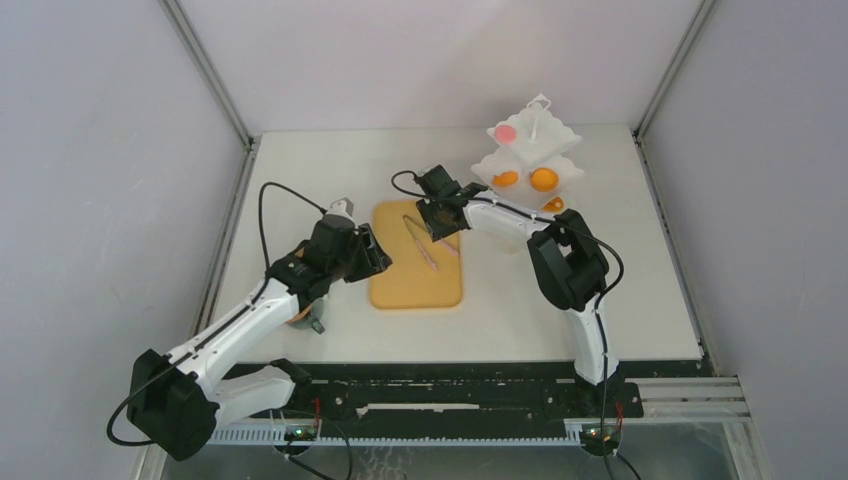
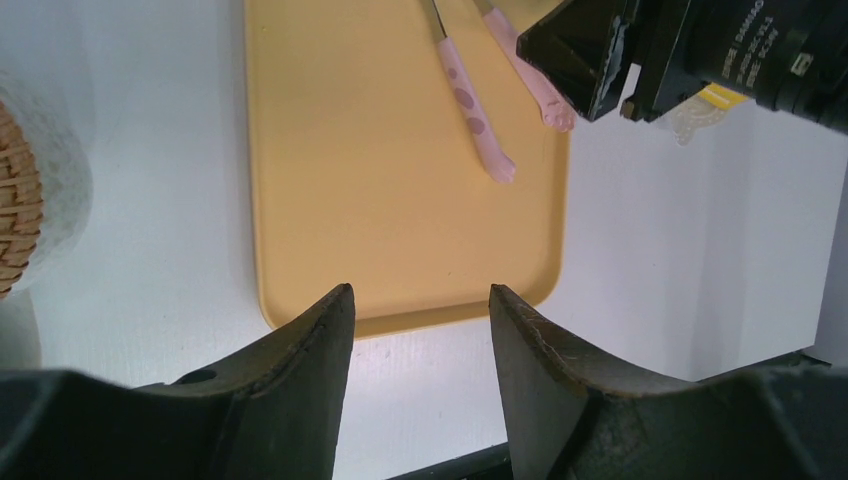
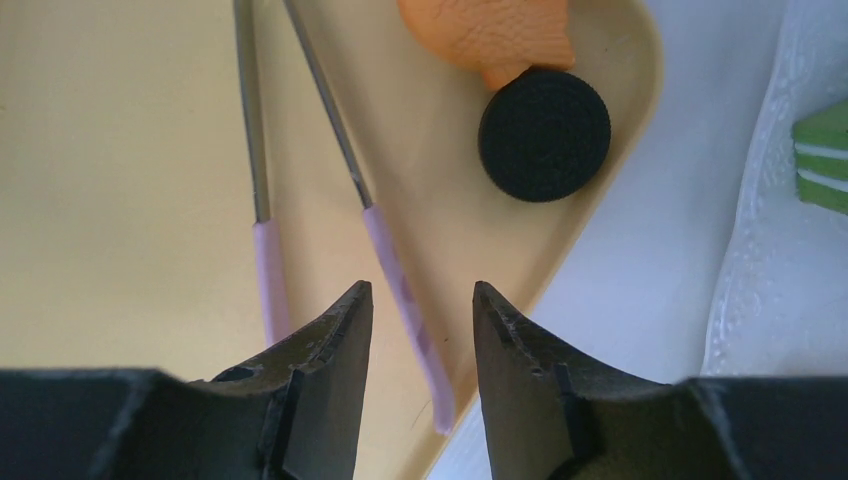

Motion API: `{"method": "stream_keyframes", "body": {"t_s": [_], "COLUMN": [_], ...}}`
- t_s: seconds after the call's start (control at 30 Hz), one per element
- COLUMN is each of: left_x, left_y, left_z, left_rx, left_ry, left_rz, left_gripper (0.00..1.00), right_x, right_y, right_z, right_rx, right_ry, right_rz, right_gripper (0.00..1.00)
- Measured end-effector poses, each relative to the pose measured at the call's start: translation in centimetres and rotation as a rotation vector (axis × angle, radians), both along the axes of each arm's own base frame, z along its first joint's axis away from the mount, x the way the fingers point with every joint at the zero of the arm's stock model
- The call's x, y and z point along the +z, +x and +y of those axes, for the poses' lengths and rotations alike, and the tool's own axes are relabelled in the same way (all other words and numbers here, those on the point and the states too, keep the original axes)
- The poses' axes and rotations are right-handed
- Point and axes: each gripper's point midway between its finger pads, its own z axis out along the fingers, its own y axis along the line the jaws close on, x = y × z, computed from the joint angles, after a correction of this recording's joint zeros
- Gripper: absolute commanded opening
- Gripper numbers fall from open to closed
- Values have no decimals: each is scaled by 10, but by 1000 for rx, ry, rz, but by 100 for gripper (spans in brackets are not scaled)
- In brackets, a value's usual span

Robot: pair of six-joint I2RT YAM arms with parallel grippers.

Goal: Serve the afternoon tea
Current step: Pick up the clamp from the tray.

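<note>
Risk: right gripper point(image 3: 420, 295), jaws parted and empty, hangs over one arm of the pink tongs point(image 3: 392, 265); closing here would likely pinch that arm alone or sweep it into the black round point(image 3: 543, 133). That round lies ahead-right of the fingers at the board point(image 3: 120, 150) corner, against the orange pastry point(image 3: 490, 30); left gripper point(image 2: 420, 300) parted, empty, just off the board's edge

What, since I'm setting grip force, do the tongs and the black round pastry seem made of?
Tongs: thin grey arms with a dull sheen, likely metal; the pink ends look like soft matte sleeves, perhaps silicone. Black round pastry: matte, finely ridged face, probably moulded plastic or rubber.
</note>
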Motion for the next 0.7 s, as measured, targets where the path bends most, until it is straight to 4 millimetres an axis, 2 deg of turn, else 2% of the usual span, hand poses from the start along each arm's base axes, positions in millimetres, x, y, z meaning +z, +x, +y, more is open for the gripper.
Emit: {"method": "stream_keyframes", "body": {"t_s": [0.13,0.33,0.4,0.63,0.7], "left_x": [-3,4,6,6,7], "left_y": [-2,-3,-3,-3,-3], "left_z": [3,4,4,4,4], "left_rx": [5,8,8,8,5], "left_ry": [9,-3,-4,-6,-2], "left_rz": [6,-16,-20,-23,-26], "left_gripper": [57,57,57,57,57], "right_x": [-9,-20,-23,-26,-26], "right_y": [6,5,2,-6,-8], "right_z": [0,2,2,2,3], "right_rx": [-4,4,8,5,3], "right_ry": [4,8,5,0,-1], "right_rz": [17,50,63,96,101], "right_gripper": [46,40,35,2,0]}}
